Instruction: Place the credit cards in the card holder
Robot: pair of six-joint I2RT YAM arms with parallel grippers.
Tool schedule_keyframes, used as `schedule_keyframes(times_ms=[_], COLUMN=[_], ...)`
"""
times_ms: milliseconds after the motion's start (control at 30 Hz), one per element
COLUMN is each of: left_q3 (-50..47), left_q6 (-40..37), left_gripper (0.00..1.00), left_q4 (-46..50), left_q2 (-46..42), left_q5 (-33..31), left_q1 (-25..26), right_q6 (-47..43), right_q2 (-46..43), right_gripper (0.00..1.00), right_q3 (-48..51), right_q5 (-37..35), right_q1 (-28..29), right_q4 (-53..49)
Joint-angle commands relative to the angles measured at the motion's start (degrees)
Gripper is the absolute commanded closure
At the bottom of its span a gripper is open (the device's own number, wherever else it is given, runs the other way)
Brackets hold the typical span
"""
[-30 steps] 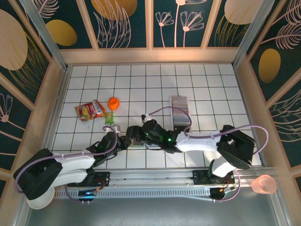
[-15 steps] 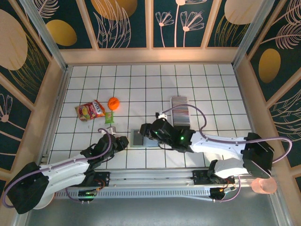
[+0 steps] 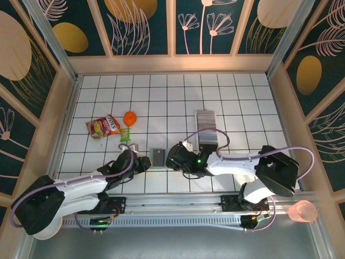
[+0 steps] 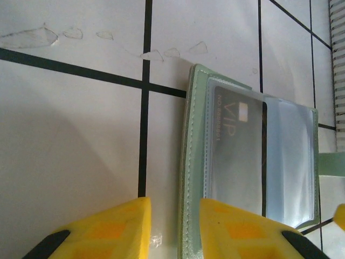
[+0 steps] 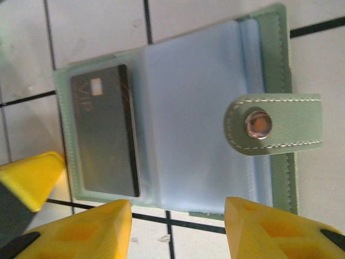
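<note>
Card holder (image 3: 158, 157) hemmed between both jaws, far tiles free (mostly)

Open card holder (image 4: 195, 162), grey card (image 4: 235, 156) inside

Your card holder (image 3: 158, 157) lies on the tabletop (image 3: 242, 97) between your hands: left hand (image 3: 143, 162) just left of it, right hand (image 3: 173, 157) just right. A card (image 5: 105, 129) sits inside it. The credit cards (image 3: 206, 129) stand behind it, to the right.

Both low, facing inward: left pincer (image 3: 144, 161) (image 4: 173, 213) narrowly agape, right pincer (image 3: 171, 157) (image 5: 177, 216) wider, empty.
</note>
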State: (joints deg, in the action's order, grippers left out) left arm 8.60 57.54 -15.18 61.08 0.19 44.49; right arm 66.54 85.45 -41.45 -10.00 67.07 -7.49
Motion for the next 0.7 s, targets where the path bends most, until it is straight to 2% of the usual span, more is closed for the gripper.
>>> schedule_keyframes(times_ms=[0, 233, 500, 667], left_q3=[1.05, 0.01, -0.78, -1.25], left_q6=[-1.16, -1.12, -0.91, -0.68], left_gripper=[0.72, 0.74, 0.85, 0.88], left_q4=[-0.51, -0.88, -2.75, -4.11], left_q2=[0.22, -0.11, 1.77, 2.89], left_q5=[1.67, 1.75, 2.33, 3.24], left_q1=[0.22, 0.18, 0.18, 0.23], right_q6=[1.31, 1.75, 1.07, 0.63], right_q2=[2.17, 5.09, 8.15, 9.05], right_gripper=[0.51, 0.51, 0.50, 0.50], right_q3=[-0.33, -1.35, -3.65, -4.34], right_q5=[0.09, 0.28, 0.37, 0.81], right_q1=[-0.30, -0.27, -0.61, -0.80], right_q4=[-0.21, -0.70, 3.02, 7.11])
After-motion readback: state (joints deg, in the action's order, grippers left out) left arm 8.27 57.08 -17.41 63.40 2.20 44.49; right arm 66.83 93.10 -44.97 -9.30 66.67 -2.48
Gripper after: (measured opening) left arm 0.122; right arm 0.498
